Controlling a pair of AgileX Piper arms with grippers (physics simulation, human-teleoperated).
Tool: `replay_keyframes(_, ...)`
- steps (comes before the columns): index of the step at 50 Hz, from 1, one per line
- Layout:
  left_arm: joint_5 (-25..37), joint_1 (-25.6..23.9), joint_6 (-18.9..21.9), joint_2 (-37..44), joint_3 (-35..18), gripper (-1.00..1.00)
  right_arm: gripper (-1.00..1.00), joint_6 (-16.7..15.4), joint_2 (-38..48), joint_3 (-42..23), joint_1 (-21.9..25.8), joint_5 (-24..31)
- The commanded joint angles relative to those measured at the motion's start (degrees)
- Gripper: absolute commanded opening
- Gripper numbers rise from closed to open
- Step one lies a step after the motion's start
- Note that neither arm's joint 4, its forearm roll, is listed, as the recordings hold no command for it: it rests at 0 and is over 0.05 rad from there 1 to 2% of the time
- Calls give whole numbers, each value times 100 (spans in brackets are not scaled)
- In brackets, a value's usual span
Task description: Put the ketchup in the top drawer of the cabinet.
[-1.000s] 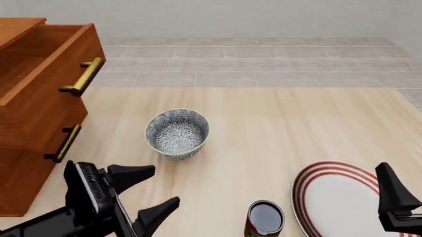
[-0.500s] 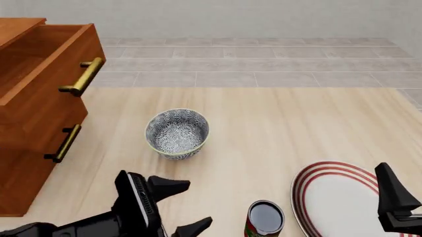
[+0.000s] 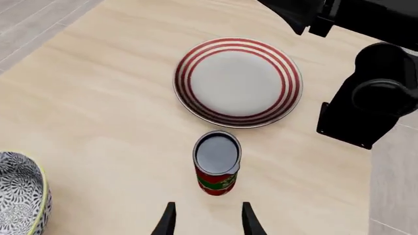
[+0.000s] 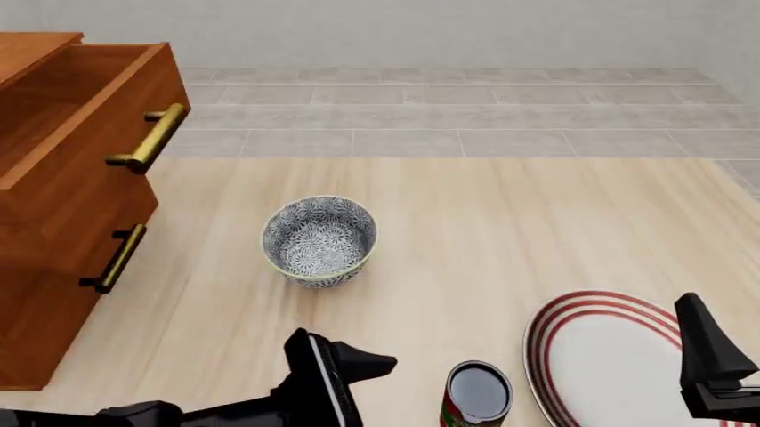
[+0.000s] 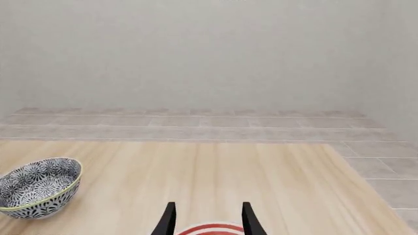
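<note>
Ketchup: upright on the table, between my left gripper and the striped plate
Left gripper: fingers spread, empty
Right gripper: fingers apart, empty
Top drawer: pulled out

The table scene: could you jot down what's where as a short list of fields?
ketchup: upright on the table's near edge, beside the plate, not held
plate: red-striped, bare
bowl: grey patterned, mid-table, nothing in it
top drawer: pulled open
lower drawer: shut
left gripper: fingers apart, pointed at the ketchup, not touching
right gripper: fingers apart, over the plate's edge
</note>
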Motion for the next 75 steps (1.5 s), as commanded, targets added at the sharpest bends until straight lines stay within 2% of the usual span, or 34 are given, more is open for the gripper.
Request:
replay_keyframes(1,5,-221,-127,480,-288,100,100,-3,0,0,-14,-18)
replay_keyframes(11,-82,-280,-112,874,-480,100,100,-31,0,0,-52,-59)
replay_keyframes(14,-92,-43,-119,1018,-527,100,100,-44,0,0,-59,-82)
replay_keyframes(19,-168,15,-101,1158,-555,100,100,-35,0,0,-62,-134)
replay_keyframes(24,-227,-99,-79,1356,-626,100,100,-42,0,0,-58,-148)
replay_keyframes(26,-264,-138,134,1519,-694,100,100,-56,0,0,-53,-132)
replay_keyframes(41,-305,-310,142,1839,-921,100,100,-58,0,0,-81,-138)
replay_keyframes(50,-177,-132,268,1779,-1055,100,100,-58,0,0,-81,-138)
replay_keyframes(64,-275,-123,332,1995,-1140,100,100,-58,0,0,-81,-138)
replay_keyframes(75,-49,-167,340,1977,-1365,100,100,-58,0,0,-81,-138)
